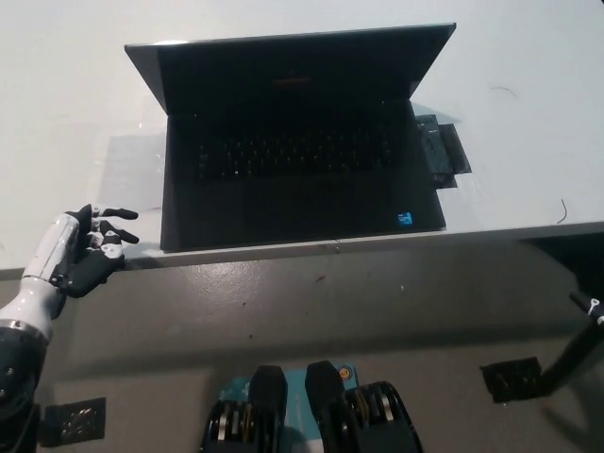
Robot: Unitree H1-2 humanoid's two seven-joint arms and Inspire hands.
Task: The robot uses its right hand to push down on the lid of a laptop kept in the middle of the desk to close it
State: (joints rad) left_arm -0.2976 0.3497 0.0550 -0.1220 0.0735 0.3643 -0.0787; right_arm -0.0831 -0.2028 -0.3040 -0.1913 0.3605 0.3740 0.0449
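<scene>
A black laptop [300,175] lies open on the white desk [66,113], its keyboard facing me and its lid [293,61] tilted back at the far side. My white left hand [87,248] rests at the desk's front edge, left of the laptop, with fingers partly curled and holding nothing. Only a black fingertip of my right hand [578,344] shows at the right edge, below the desk edge and far from the laptop; the rest of the hand is out of sight.
A small black device [442,151] lies on the desk against the laptop's right side. A thin dark mark [562,211] sits near the desk's right front. The grey floor [330,311] shows below the desk edge, with a black plate [511,379] at the lower right.
</scene>
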